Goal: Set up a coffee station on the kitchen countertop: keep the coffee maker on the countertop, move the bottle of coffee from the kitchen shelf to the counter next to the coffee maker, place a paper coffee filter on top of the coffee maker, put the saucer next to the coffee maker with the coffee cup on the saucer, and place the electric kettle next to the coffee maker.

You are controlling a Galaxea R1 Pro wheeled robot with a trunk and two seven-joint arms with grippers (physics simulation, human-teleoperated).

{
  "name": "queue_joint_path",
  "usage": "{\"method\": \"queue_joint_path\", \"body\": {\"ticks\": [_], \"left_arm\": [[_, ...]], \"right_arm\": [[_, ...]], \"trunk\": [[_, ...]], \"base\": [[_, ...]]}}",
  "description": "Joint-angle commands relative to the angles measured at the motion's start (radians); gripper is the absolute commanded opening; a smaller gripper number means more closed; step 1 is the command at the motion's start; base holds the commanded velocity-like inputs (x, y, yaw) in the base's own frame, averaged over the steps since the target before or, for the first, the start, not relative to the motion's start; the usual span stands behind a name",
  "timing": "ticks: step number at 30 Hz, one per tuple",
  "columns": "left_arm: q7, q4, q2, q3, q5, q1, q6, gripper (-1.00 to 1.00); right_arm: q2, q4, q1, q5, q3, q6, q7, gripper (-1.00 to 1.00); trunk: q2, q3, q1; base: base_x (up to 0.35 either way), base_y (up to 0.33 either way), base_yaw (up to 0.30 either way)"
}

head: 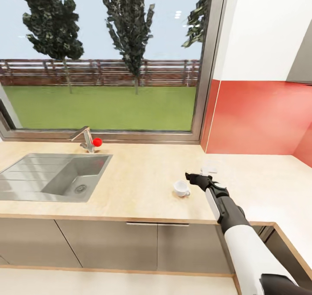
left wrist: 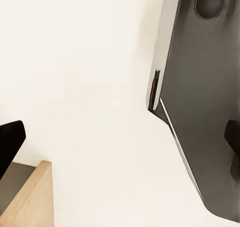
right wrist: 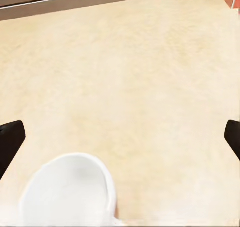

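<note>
White coffee cup (head: 181, 188) stands on the countertop (head: 138, 178) just beside our right gripper (head: 193, 177), whose 2 fingers are spread wide and hold nothing. We risk toppling the cup if a finger clips its rim.

One coffee cup (head: 181, 188), one sink (head: 26, 180), one faucet (head: 86, 139).

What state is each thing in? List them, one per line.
coffee cup: upright on the countertop, no saucer under it, not held.
right end effector: open, beside the cup, holding nothing.
sink: basin holds nothing.
faucet: no water running.
left end effector: open, holding nothing.
</note>
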Motion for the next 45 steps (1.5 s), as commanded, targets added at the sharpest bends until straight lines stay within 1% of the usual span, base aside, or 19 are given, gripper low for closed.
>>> {"method": "queue_joint_path", "body": {"ticks": [1, 9, 17, 20, 31, 45], "left_arm": [[0.001, 0.004, 0.001, 0.009, -0.01, -0.002, -0.007, 1.0], [0.001, 0.004, 0.001, 0.009, -0.01, -0.002, -0.008, 1.0], [0.001, 0.004, 0.001, 0.009, -0.011, -0.002, -0.007, 1.0], [0.001, 0.004, 0.001, 0.009, -0.011, -0.002, -0.007, 1.0], [0.001, 0.004, 0.001, 0.009, -0.01, 0.004, -0.008, 1.0], [0.001, 0.004, 0.001, 0.009, -0.011, 0.006, -0.009, 1.0]], "right_arm": [[0.001, 0.012, -0.001, -0.004, -0.005, 0.005, 0.005, 1.0], [0.001, 0.087, -0.001, -0.005, -0.005, 0.005, 0.005, 1.0], [0.0, 0.117, -0.001, -0.004, -0.005, 0.005, 0.005, 1.0], [0.0, 0.15, -0.001, -0.004, -0.005, 0.005, 0.004, 1.0], [0.0, 0.156, -0.001, -0.003, -0.005, 0.005, 0.002, 1.0], [0.0, 0.188, -0.001, -0.004, -0.005, 0.005, 0.002, 1.0]], "trunk": [[-0.002, -0.002, 0.001], [-0.002, -0.002, 0.001], [-0.002, -0.002, 0.001], [-0.002, -0.002, 0.001], [-0.002, -0.002, 0.001], [-0.002, -0.002, 0.001]], "base": [[0.005, 0.0, 0.0], [0.001, 0.0, 0.0], [0.0, 0.0, 0.0], [0.0, 0.0, 0.0], [0.13, 0.0, 0.0], [0.009, 0.0, 0.0]]}}
